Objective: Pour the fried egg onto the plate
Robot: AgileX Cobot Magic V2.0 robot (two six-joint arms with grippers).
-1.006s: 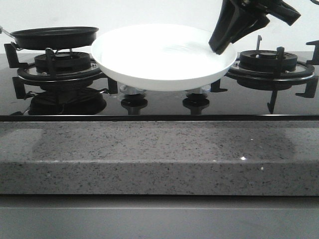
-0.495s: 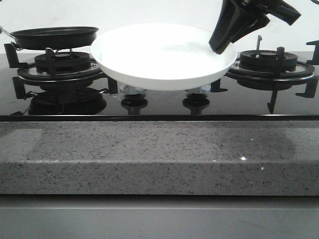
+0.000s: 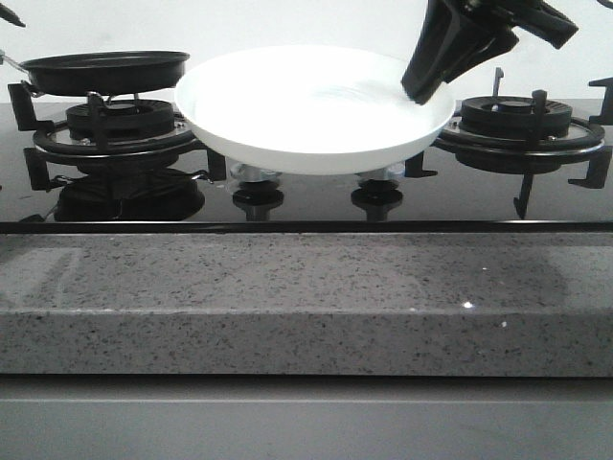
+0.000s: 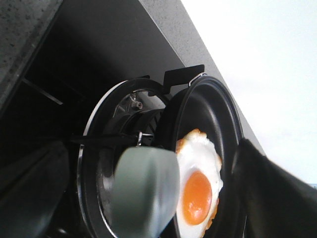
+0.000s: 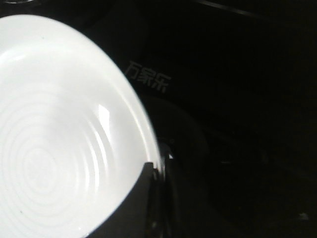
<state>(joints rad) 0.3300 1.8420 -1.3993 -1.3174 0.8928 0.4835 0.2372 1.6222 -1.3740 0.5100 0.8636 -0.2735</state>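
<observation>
Since the earlier frames only one change: a dark tip of the left arm (image 3: 10, 13) has come into the front view's top left corner. Plate, pan and right arm are where they were.

Fried egg (image 4: 198, 186) lies in the black pan (image 3: 105, 71), orange yolk up, browned at one edge. Pan sits on the left burner (image 3: 120, 129) of the black glass stove (image 3: 306, 206).

Plate (image 3: 287, 129) is held above the middle of the stove, over the two knobs (image 3: 257, 198), tilted slightly, just beside the pan rim; can't tell if they touch.

Right gripper (image 3: 426, 88) is clamped on the plate's right rim, one finger (image 5: 143, 198) inside the dish.

Left gripper (image 4: 148, 198): wrist view shows a blurred grey-green pad in front of pan and egg, dark bulk each side; holding nothing, almost fully open.

Grey speckled tabletop (image 3: 306, 297) runs along the stove's front.
</observation>
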